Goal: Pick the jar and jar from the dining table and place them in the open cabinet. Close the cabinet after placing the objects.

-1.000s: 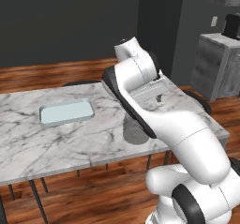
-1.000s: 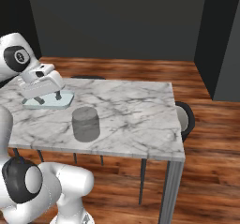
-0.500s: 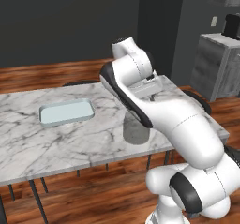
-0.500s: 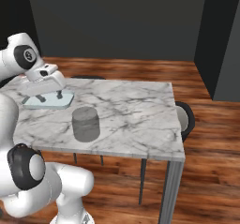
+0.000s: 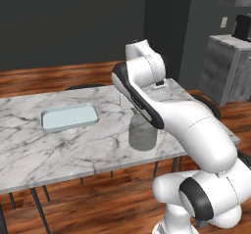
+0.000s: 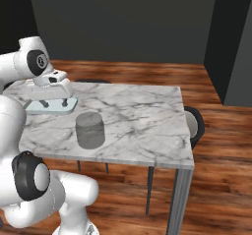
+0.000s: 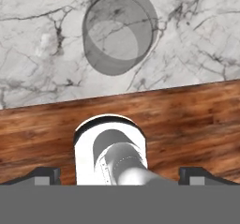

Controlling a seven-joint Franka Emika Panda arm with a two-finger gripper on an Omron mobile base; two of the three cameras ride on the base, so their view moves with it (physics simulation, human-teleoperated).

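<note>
A wooden floor point(image 6: 216, 145) and dark walls point(image 5: 63, 22) were seen; a grey cupboard point(image 5: 228, 71) was placed at the right.

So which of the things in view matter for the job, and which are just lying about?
For the job:
- jar, translucent grey, upright near the table's front edge
- dining table
- hand, open, above the table

Lying about:
- pale blue tray
- dark chair at the table's end

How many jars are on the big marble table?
1. The see-through grey jar stands near the front edge of the dining table, apart from the pale blue tray.
</note>
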